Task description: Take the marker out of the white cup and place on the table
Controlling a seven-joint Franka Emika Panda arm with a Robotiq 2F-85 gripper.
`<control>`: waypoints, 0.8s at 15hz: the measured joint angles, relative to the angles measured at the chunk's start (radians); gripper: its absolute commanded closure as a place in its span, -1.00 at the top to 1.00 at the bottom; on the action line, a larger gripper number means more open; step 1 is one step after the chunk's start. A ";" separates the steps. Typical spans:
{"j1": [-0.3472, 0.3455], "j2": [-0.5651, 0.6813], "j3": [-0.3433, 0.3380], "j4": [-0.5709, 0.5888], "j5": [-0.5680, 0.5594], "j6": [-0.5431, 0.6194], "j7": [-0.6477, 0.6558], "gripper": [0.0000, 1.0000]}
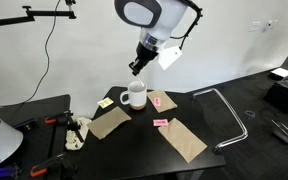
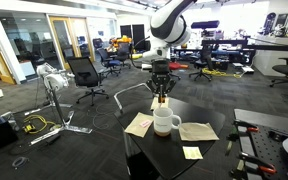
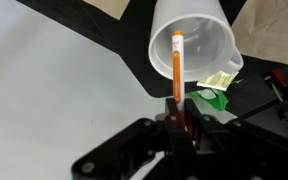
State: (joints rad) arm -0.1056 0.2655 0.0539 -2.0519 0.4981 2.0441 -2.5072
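One marker (image 3: 177, 65) is clenched upright in the pincer (image 3: 180, 106), directly over the white cup (image 3: 199, 50), tip aimed into its mouth. Clearance from the rim is unclear. Cup stands on the black desk (image 1: 192, 112) between brown paper sheets (image 1: 184, 140).

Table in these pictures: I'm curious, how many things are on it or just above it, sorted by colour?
White cup: 1
Orange marker, gripped by the end effector: 1
Brown paper pieces: 3
Pink sticky notes: 2
Yellow sticky note: 1
Total: 8
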 measured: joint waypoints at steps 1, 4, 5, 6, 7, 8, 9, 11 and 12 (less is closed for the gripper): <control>-0.003 -0.022 0.000 0.000 0.006 -0.030 0.000 -0.94; -0.009 -0.098 -0.010 0.000 0.034 -0.142 0.000 -0.94; -0.009 -0.126 -0.018 0.001 0.041 -0.180 0.001 -0.94; -0.010 -0.153 -0.029 0.001 0.048 -0.215 0.001 -0.94; -0.012 -0.178 -0.042 0.001 0.056 -0.243 0.002 -0.94; -0.013 -0.200 -0.056 0.002 0.062 -0.265 0.006 -0.94; -0.015 -0.220 -0.072 0.003 0.067 -0.276 0.018 -0.94; -0.018 -0.248 -0.105 0.004 0.073 -0.283 0.046 -0.94; -0.019 -0.258 -0.121 0.005 0.073 -0.283 0.066 -0.94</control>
State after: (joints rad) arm -0.1250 0.0074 -0.0672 -2.0465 0.5715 1.7614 -2.4412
